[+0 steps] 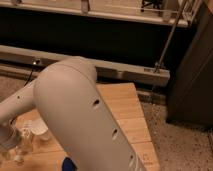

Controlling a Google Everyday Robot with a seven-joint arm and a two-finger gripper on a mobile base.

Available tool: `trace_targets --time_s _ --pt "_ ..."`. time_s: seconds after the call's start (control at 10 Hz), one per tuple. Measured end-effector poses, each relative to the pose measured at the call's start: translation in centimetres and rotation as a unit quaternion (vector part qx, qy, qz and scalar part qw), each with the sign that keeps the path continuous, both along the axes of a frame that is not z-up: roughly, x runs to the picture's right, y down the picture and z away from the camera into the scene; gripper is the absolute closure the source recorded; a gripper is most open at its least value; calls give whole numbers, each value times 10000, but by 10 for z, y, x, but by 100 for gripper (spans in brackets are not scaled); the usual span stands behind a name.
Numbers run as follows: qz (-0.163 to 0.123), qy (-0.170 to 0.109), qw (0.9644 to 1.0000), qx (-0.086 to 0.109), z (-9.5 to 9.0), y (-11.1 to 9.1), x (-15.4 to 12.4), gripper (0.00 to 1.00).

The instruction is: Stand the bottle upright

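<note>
End effector (12, 148) down at the bottle (25, 142), left front of the worktop (126, 107): grasp-and-right step in hand, I'd judge.
You've got the bottle just beside the white cup (41, 129), close by the end effector. The end effector is apart, not clamped on it; cannot tell whether the bottle is tilted or upright. Next move calls for a sure grip, base set flat, clear of the cup.

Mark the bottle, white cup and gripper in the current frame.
bottle (25, 141), camera view, on its translucent body.
white cup (40, 129), camera view, on its side wall, right of the bottle.
gripper (11, 150), camera view, on the arm's end at lower left, beside the bottle.
</note>
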State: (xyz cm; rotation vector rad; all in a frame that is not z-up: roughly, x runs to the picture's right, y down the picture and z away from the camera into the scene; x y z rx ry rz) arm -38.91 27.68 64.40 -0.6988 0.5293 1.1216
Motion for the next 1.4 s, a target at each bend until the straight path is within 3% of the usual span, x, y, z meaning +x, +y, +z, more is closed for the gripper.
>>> trace_targets --time_s 0.4,0.8,1.0,1.4 --pt "97 -54 9999 -101 5 -9 -5 35" --pt "400 -188 9987 -244 19 -30 -19 35" --pt "331 -68 9991 -272 19 -25 -30 35" --pt "112 362 9992 -128 20 -12 -58 35"
